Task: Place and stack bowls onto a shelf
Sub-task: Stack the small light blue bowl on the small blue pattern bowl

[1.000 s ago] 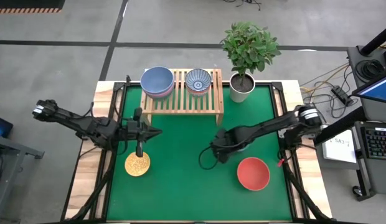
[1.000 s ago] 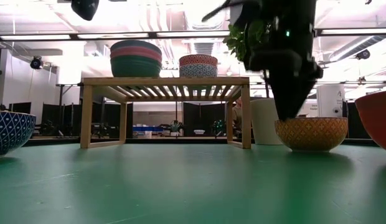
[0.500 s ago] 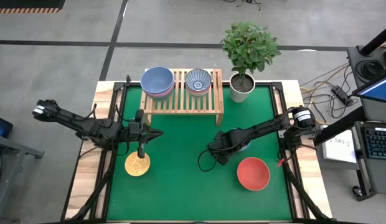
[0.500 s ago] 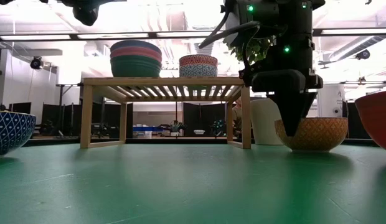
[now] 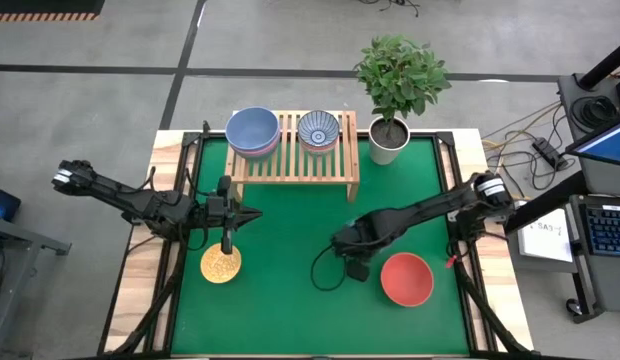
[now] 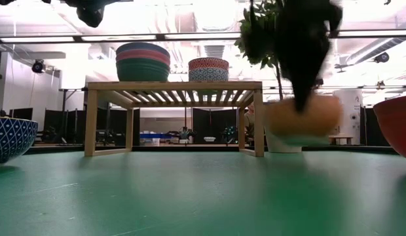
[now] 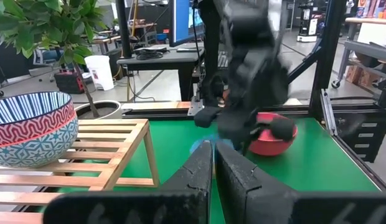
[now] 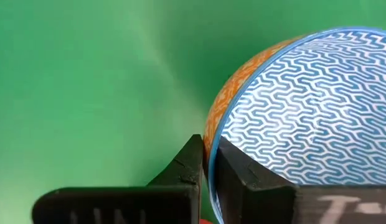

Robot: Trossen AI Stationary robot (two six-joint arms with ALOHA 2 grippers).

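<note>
My right gripper is shut on an orange patterned bowl with a blue wave pattern inside, right of the table's middle. In the high view my right arm hides that bowl. The wooden shelf stands at the far edge. It carries a stack of plain bowls and a small patterned bowl. A red bowl rests on the mat at the near right, and a yellow bowl at the near left. My left gripper hovers shut above the mat, just beyond the yellow bowl. My right gripper pinches the orange bowl's rim, one finger inside the bowl and one outside on the orange wall. The fingers come from above, pointing down. The bowl hangs below them, clear of the green mat.
A white pot with a leafy plant stands right of the shelf. The shelf's slats have bare room right of the small patterned bowl. A dark blue patterned bowl shows at the low view's left edge. Bare green mat lies in the near middle.
My right gripper has come down on the orange bowl's rim, shut on it and lifted the bowl off the mat. It has carried the bowl a little toward the table's left and near edges.
</note>
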